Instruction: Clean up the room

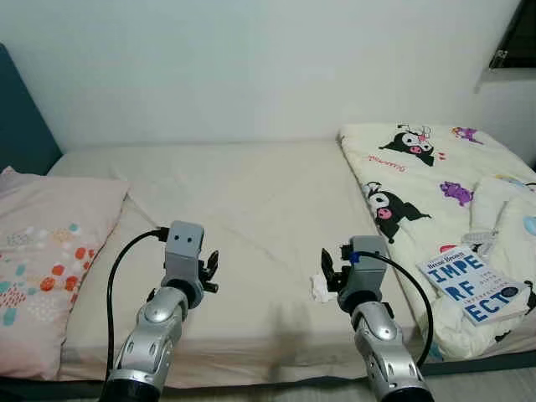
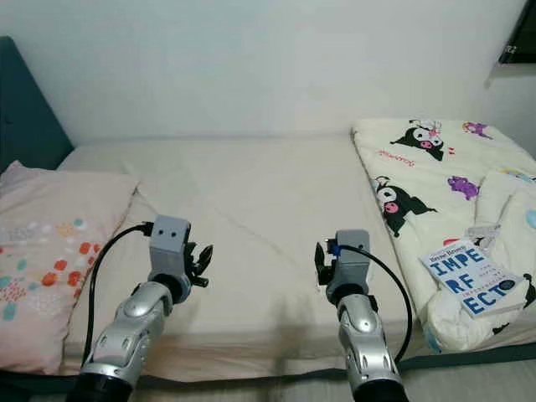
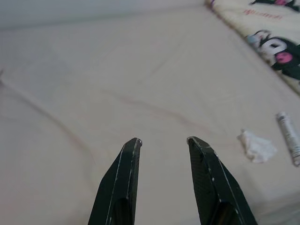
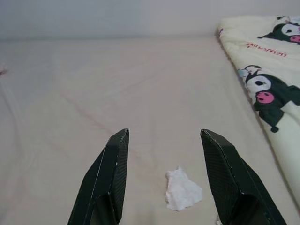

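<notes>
A bedroom: a bed [image 1: 251,209] with a plain cream sheet runs along a white wall, a patterned pillow [image 1: 46,251] at the robot's left and a cartoon-print quilt [image 1: 435,184] folded over the right part of the mattress. A book [image 1: 473,285] lies on the quilt near its front edge.

The thing most at hand for tidying is a crumpled white tissue [image 4: 182,191] lying on the bare sheet, just beside the quilt's near edge. A small white tube [image 3: 288,136] lies next to the tissue, on its quilt side, its long axis pointing roughly away from the robot.

The right gripper [image 4: 164,136] hovers over the sheet with its fingers spread wide and nothing between them. In the right wrist view the tissue sits between the lines of the two fingers, slightly toward the quilt-side one, and nearer the wrist than the fingertips. The left gripper [image 3: 161,140] is also released and empty, and from it the tissue lies well off toward the quilt.

The right arm is therefore plainly the nearer. I judge the coming move to be a lowering of the right gripper onto the tissue, perhaps with a small draw-back. The tissue has no marked long axis, so finger orientation should matter little.
</notes>
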Controlling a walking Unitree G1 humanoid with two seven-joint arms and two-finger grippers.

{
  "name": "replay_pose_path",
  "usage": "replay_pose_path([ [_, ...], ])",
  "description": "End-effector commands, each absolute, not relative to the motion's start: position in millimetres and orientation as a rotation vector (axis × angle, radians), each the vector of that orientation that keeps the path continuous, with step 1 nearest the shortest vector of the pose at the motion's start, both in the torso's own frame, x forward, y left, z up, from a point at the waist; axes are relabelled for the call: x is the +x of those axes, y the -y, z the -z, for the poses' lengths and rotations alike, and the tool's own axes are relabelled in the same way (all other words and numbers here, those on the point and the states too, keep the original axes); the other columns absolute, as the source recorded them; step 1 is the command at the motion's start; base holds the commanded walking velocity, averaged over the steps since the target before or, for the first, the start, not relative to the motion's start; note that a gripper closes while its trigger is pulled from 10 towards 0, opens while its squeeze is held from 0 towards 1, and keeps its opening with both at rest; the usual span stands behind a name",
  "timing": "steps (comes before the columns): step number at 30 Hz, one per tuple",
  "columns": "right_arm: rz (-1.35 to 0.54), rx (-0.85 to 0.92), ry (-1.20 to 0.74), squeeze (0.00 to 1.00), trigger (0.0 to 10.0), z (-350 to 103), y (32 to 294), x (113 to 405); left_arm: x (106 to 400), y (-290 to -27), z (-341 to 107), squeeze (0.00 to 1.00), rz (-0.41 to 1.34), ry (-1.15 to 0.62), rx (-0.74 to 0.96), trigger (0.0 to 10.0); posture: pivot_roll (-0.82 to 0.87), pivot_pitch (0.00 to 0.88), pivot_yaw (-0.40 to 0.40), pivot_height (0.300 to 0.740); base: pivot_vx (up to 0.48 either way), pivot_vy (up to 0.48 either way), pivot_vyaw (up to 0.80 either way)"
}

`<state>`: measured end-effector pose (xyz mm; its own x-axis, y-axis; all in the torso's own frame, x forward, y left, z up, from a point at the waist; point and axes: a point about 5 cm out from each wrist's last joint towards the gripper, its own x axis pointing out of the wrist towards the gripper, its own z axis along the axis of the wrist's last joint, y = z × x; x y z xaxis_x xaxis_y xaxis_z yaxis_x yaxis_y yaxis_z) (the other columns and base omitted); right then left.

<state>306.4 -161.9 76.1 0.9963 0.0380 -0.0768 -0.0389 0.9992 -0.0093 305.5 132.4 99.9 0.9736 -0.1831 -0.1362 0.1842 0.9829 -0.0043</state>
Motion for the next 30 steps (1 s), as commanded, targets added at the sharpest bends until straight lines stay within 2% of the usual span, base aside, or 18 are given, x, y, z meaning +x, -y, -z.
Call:
replay_pose_path([
  [1,-0.047,-0.032,-0.07,0.0,10.0,-76.5,162.3,304.8,304.4,-131.1,-104.4,0.0,0.195,-0.108,0.0,10.0,0.01,0.022,-0.005,0.74,0.0,0.0,0.0],
  [4,-0.066,-0.056,-0.068,0.0,10.0,-77.1,160.5,305.2,304.7,-129.9,-105.3,0.0,0.204,-0.104,-0.009,10.0,0.01,0.019,-0.005,0.74,0.0,0.0,0.0],
  [9,-0.076,-0.069,-0.068,0.0,10.0,-75.9,158.7,304.5,304.7,-128.3,-105.8,0.0,0.201,-0.096,-0.016,10.0,0.01,0.016,-0.004,0.74,0.343,0.0,0.74],
  [25,-0.106,-0.06,-0.088,0.0,10.0,-72.4,155.8,302.9,306.2,-127.0,-105.7,0.0,0.191,-0.093,-0.035,10.0,0.0,0.0,-0.011,0.74,0.365,0.0,0.0],
  [30,-0.123,-0.066,-0.094,0.0,10.0,-72.6,153.5,304.3,304.3,-129.7,-102.0,0.0,0.166,-0.112,-0.044,10.0,0.0,0.009,-0.017,0.74,0.103,0.0,0.0],
])
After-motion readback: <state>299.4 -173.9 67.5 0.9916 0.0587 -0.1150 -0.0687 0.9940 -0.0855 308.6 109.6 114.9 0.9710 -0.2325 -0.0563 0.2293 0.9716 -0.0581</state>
